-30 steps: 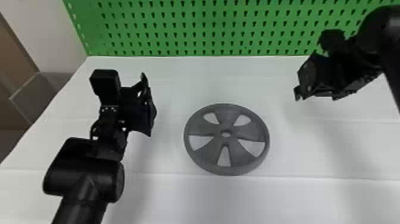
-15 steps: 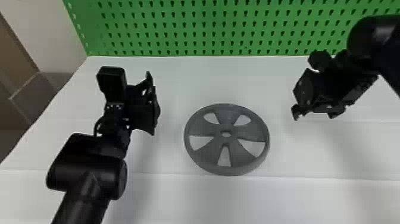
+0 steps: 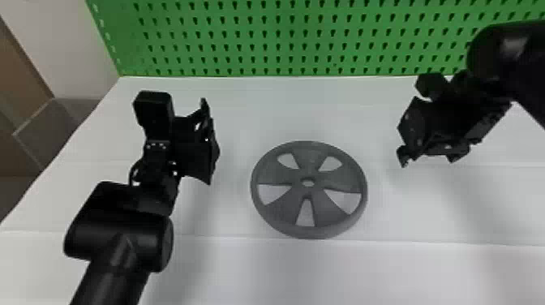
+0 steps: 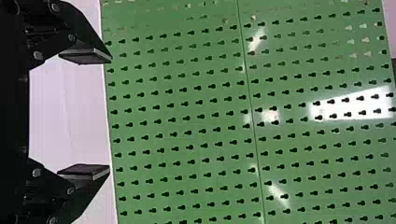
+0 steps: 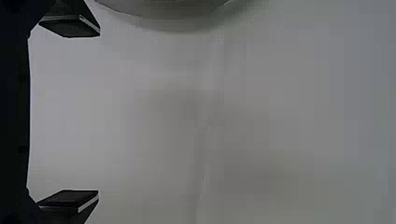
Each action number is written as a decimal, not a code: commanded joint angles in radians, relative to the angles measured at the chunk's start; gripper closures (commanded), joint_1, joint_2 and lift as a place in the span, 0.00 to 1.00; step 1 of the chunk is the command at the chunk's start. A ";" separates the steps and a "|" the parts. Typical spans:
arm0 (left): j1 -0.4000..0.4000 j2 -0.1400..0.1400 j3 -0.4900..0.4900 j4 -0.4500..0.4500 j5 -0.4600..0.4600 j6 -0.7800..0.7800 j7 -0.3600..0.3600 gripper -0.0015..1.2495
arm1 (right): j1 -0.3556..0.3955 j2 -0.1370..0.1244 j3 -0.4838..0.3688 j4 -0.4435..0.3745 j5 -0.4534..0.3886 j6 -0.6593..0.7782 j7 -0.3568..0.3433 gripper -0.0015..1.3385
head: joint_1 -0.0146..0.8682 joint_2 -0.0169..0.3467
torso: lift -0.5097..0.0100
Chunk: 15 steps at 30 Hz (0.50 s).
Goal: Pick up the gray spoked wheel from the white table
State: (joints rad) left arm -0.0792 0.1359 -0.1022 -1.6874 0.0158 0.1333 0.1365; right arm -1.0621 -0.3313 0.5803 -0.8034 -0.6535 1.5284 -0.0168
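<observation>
Wheel of gray, plastic-looking stuff with fat spokes (image 3: 286, 209) lies flat on the white table (image 3: 438, 207), between your black left gripper (image 4: 110, 114) and black right gripper (image 5: 99, 113). Both have fingers wide apart. It looks light, stiff and maybe slippery, so pinch its right rim firmly.
</observation>
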 commanded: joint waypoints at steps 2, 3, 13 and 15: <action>-0.001 0.001 -0.002 0.000 0.000 0.000 0.000 0.34 | 0.005 0.003 0.012 0.001 0.008 -0.005 0.000 0.06 | 0.90 0.32 | 0.81; -0.001 0.001 -0.002 0.000 0.000 0.000 0.002 0.34 | 0.005 0.006 0.013 0.001 0.008 -0.007 0.000 0.06 | 0.90 0.32 | 0.81; -0.005 0.004 -0.008 0.000 -0.005 0.006 0.006 0.34 | -0.007 0.023 0.090 0.018 -0.043 -0.036 0.000 0.06 | 0.90 0.32 | 0.81; -0.005 0.005 -0.008 0.000 -0.005 0.009 0.006 0.34 | -0.004 0.034 0.078 0.020 -0.043 -0.036 0.000 0.06 | 0.90 0.32 | 0.81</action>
State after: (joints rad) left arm -0.0844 0.1391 -0.1093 -1.6874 0.0109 0.1383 0.1422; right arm -1.0678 -0.3128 0.6679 -0.7918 -0.6802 1.4949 -0.0165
